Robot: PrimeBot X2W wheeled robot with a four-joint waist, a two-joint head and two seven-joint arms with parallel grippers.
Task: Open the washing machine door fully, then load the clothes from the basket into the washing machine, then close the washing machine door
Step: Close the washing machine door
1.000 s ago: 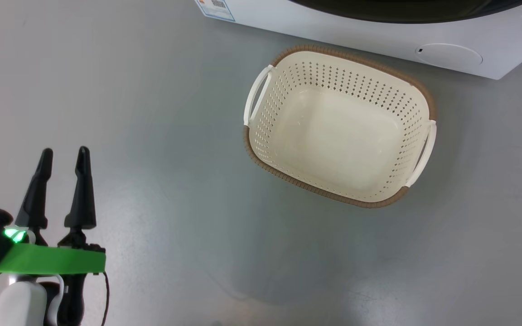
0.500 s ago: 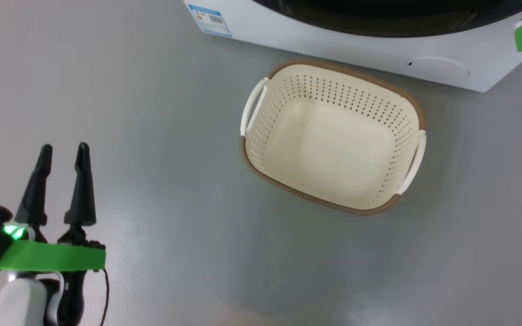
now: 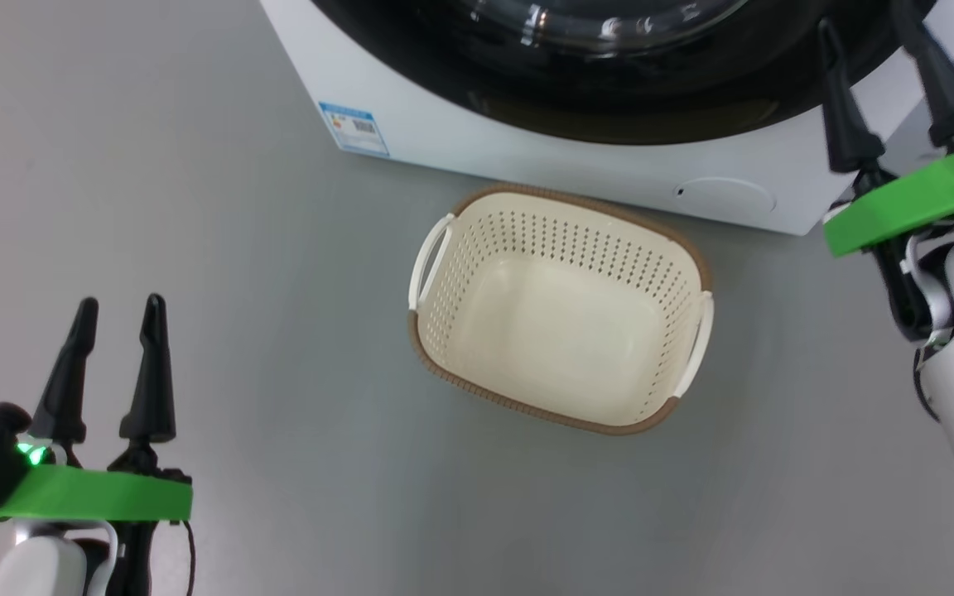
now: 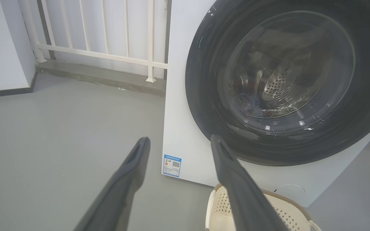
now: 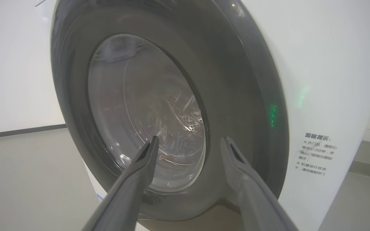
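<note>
The washing machine (image 3: 477,149) stands on the grey floor (image 3: 262,248) at the top of the head view. Its round black door (image 3: 609,108) lies flat against the white front, and in the left wrist view it looks shut. Through the glass in that view, a dim bluish heap (image 4: 247,98) lies low in the steel drum (image 4: 278,86). It is too dark to make out more.

The basket (image 3: 527,407) sits on the floor just in front of the machine, below the door and beside the round flap (image 3: 721,199). One long side is turned toward the machine, and its bare cream bottom is in plain sight. A blue-white sticker (image 3: 353,128) marks the machine's lower left corner.

The left end effector (image 3: 119,305) hangs at the lower left of the head view, well apart from the basket. Its fingers are spread wide and grip nothing. Its own camera looks past the spread fingers at the sticker and the door, with a white railing (image 4: 108,32) behind.

The right end effector (image 3: 864,33) is raised at the upper right, by the door's lower right edge. Its fingers also stand wide apart and hold nothing. In its own view the fingers (image 5: 133,179) point at the door's glass (image 5: 146,112) from close by, with printed text (image 5: 315,155) on the white panel to the right.
</note>
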